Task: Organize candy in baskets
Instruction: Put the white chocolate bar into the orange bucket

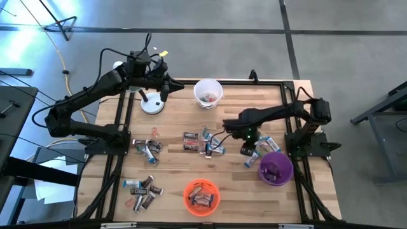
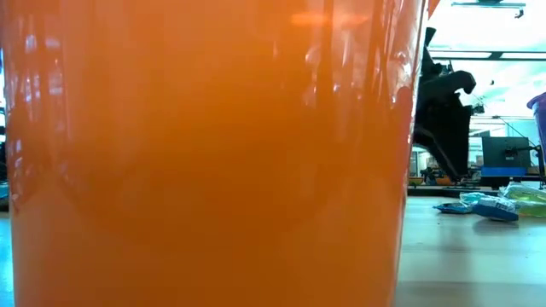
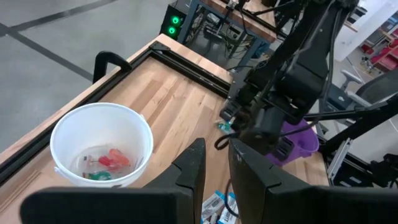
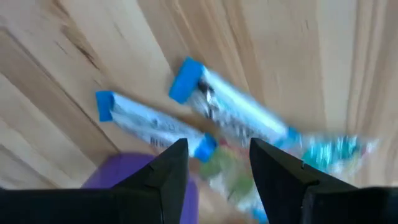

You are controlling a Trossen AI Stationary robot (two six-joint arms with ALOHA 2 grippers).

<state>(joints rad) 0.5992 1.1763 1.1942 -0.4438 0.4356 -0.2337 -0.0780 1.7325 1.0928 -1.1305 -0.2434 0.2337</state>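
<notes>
Right gripper down low over the table, right of centre, hovering above the scatter of blue-silver bars next to the purple basket. Jaws part open, nothing between them, two blue-tipped bars lying on the wood just past the fingertips and a corner of purple showing beside them. Greenish and teal wrappers jumbled in with that same cluster.

Left gripper up at the far edge, parked between the white desk lamp and the white basket. Fingers nearly together with a thin gap, gripping nothing visible. White basket sitting just ahead of them, a few red and green pieces at its bottom.

Orange basket at the near edge, centre, loaded with dark brown bars, and filling almost the whole low view as an orange wall. Purple basket near the right side, dark pieces inside.

Loose candy well spread out: a mixed pile mid-table, another bunch left of centre, and a group of dark and silvery bars at the near left. More blue-wrapped bars flat on the wood beyond the orange wall in the low view, dark arm coming down behind them.
</notes>
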